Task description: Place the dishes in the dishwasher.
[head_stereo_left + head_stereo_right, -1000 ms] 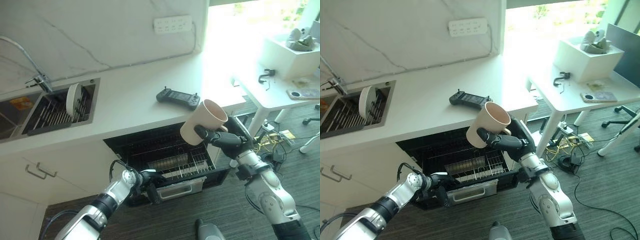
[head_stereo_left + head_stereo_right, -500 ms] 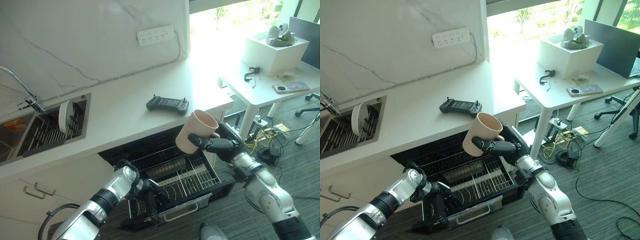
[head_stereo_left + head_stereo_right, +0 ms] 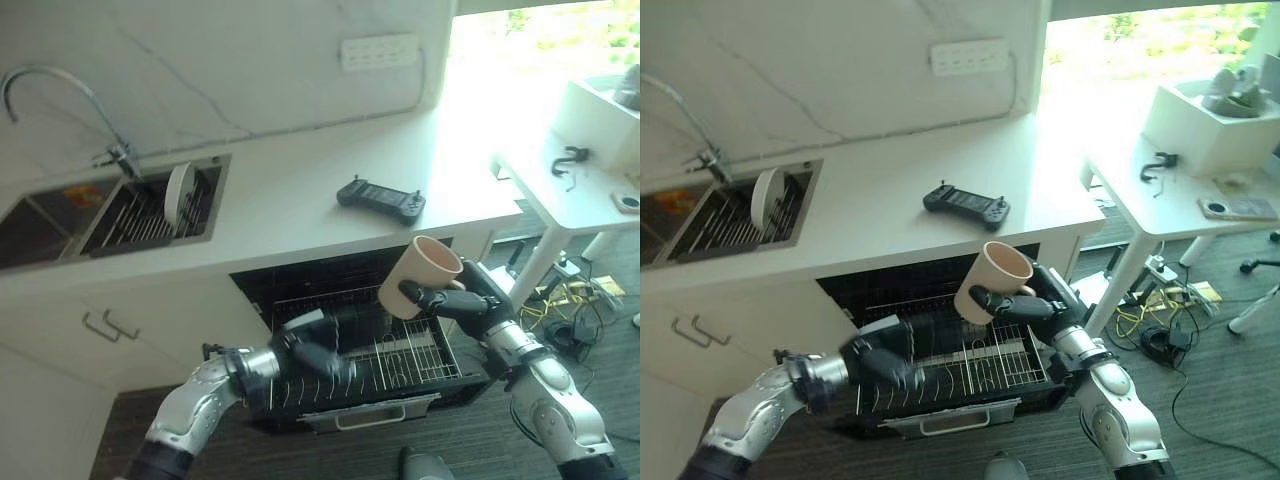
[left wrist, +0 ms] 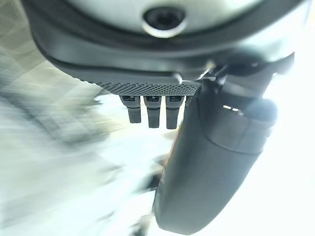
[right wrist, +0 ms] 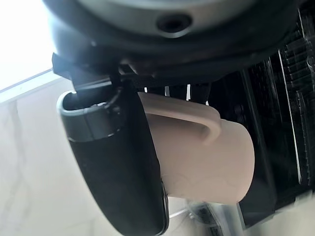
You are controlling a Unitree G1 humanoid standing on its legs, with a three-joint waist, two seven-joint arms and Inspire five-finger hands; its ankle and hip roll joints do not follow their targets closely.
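— So, starting at the far left, what do you see?

— A sink (image 3: 60, 215) set into the white counter (image 3: 290, 215), with a rack in it and one white plate (image 3: 178, 194) standing upright on edge in that rack.

— And below the counter?

— The dishwasher (image 3: 350, 340) stands open, its wire rack (image 3: 400, 350) pulled out towards the robot. The left hand (image 3: 315, 355) is low over the left part of that rack. It is blurred, so I cannot tell from the head views whether it touches the wires; in its own wrist view its fingers (image 4: 152, 109) hang short and straight beside the thumb, with nothing between them.

— What lies on the counter further right?

— A dark handheld controller (image 3: 380, 198), flat near the counter's front edge, well apart from the plate.

— And the mug?

— The beige mug (image 3: 420, 275) is in the right hand (image 3: 465, 300), held in the air above the right part of the pulled-out rack, tilted with its mouth up and away from the robot. The thumb and fingers are wrapped round its body, and the wrist view shows its handle (image 5: 206, 123) lying against the palm side.

— Anything past that?

— A white table (image 3: 1160, 200) stands to the right of the counter.
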